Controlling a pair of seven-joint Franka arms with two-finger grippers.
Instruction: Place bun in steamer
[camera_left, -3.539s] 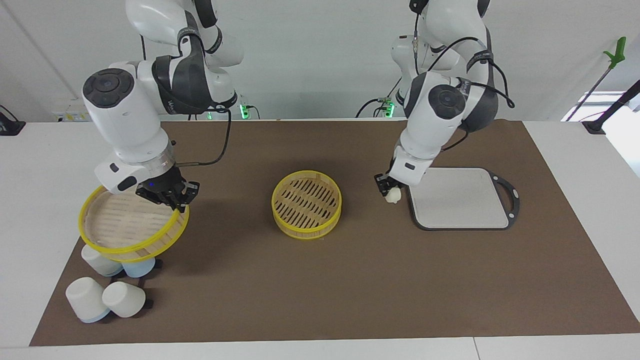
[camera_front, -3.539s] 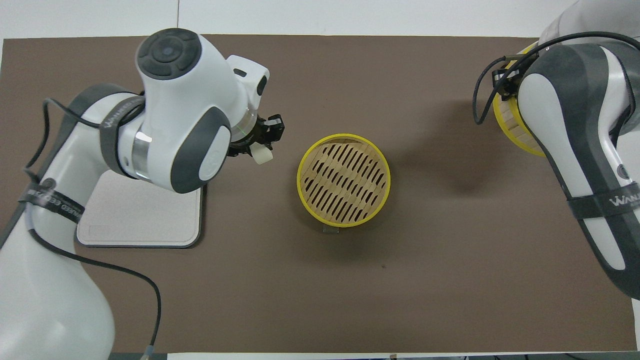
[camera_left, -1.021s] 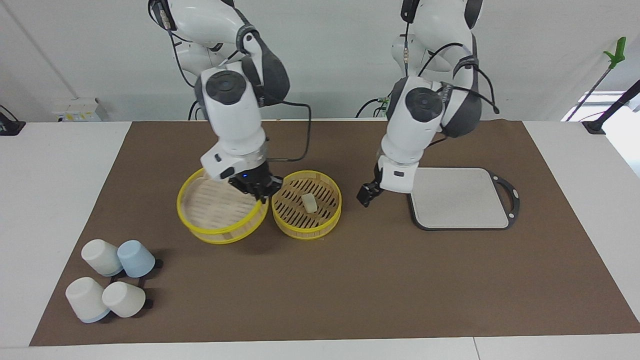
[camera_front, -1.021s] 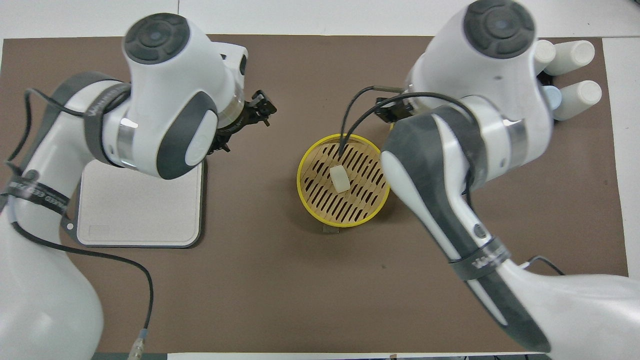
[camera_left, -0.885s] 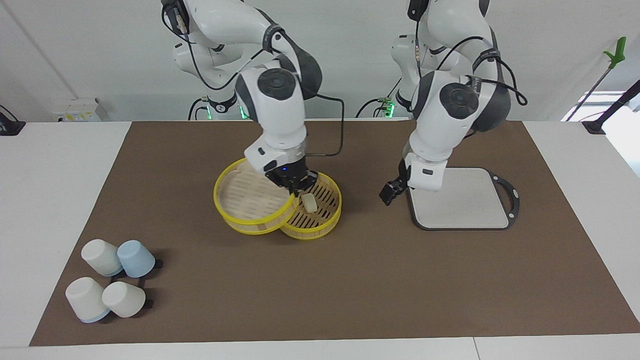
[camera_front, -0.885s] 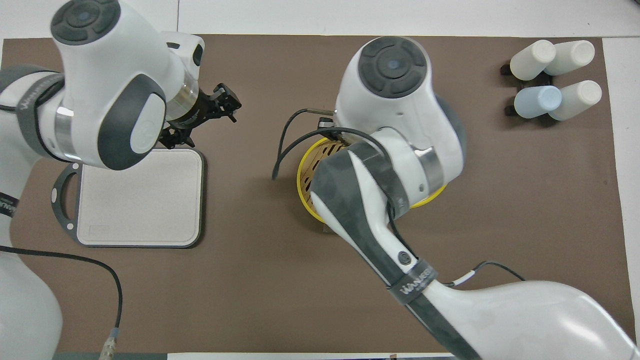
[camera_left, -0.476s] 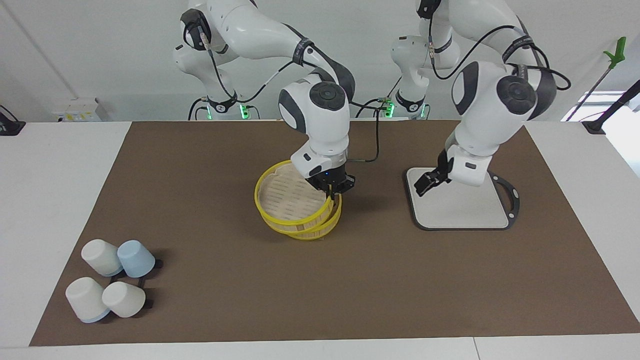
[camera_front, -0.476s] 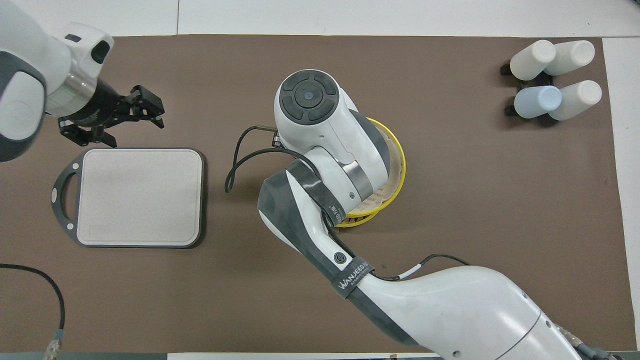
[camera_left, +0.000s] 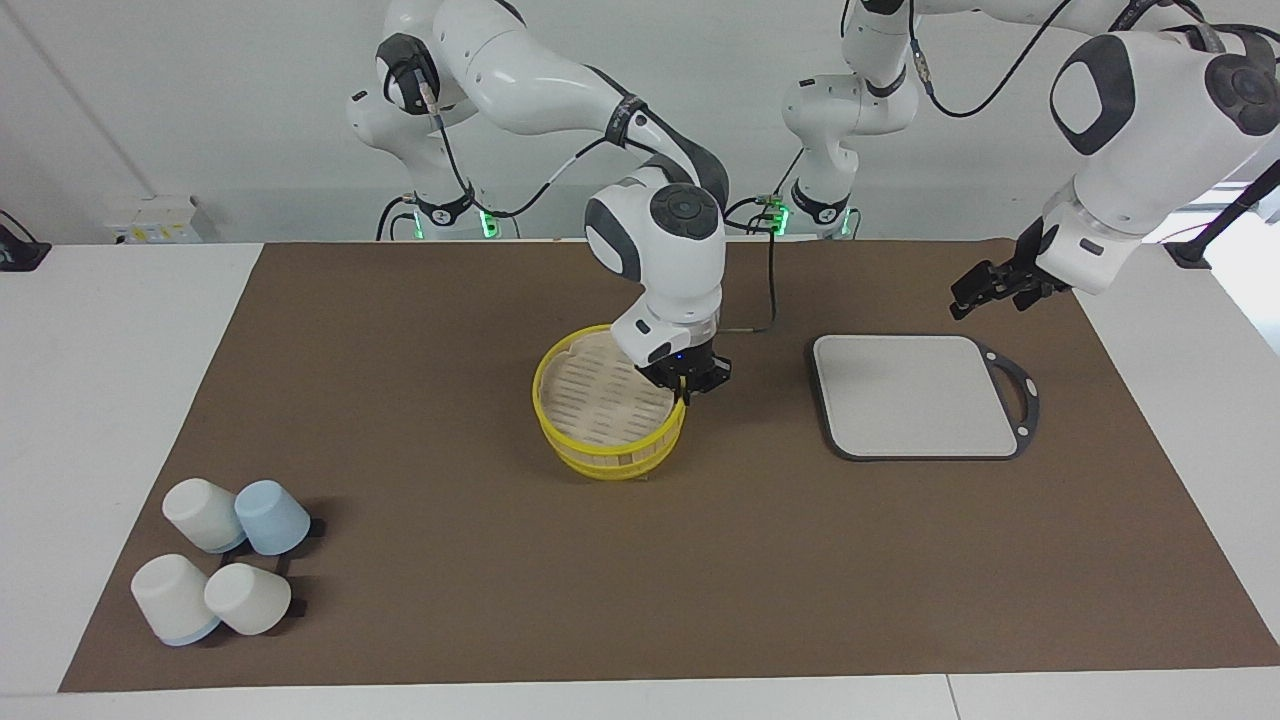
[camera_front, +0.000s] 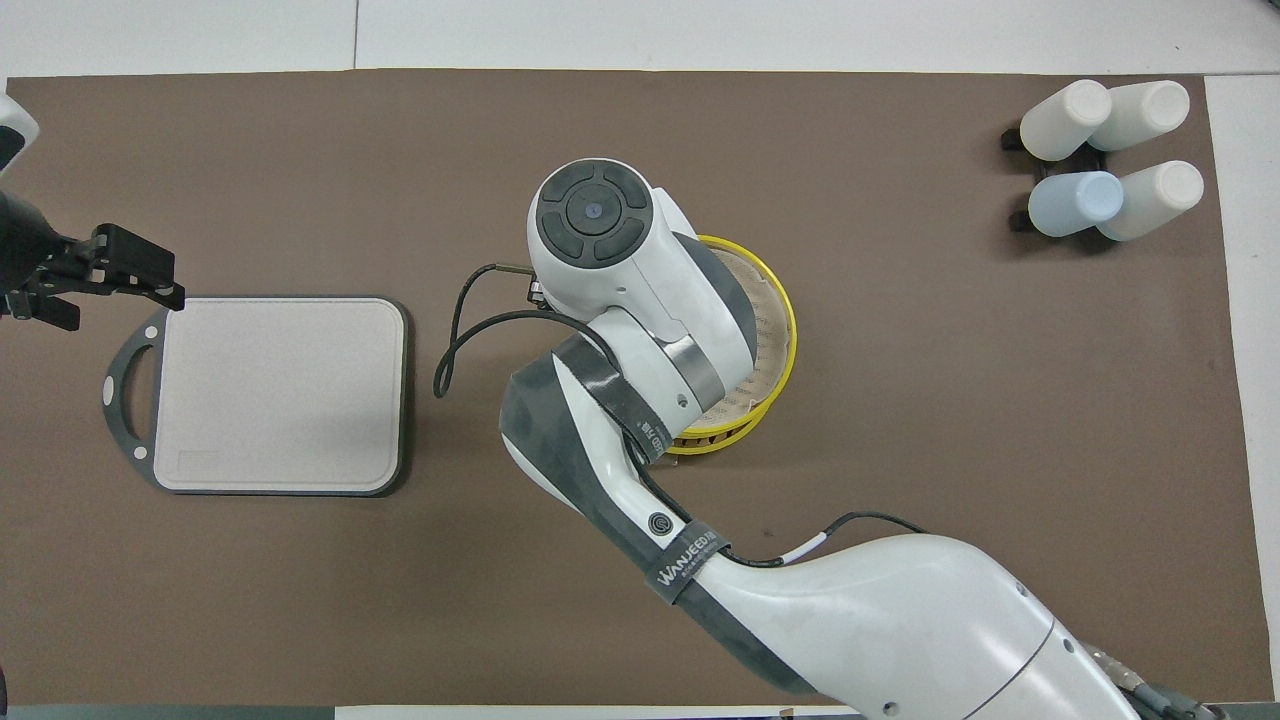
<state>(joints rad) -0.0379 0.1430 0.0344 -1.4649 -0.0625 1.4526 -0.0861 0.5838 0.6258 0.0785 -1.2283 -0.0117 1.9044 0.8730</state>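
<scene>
The right gripper (camera_left: 686, 385) has its fingers (camera_left: 682, 390) closed on the steamer (camera_left: 610, 415) upper tier's rim. The left gripper (camera_left: 990, 290), fingers spread, hangs over the counter (camera_left: 450, 620) beside the grey board (camera_left: 915, 395).

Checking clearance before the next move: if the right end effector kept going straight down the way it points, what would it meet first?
Probably the steamer itself: the right end effector points down, shut on the rim of the upper tier, and the lower tier sits just under it. The bun is hidden.
</scene>
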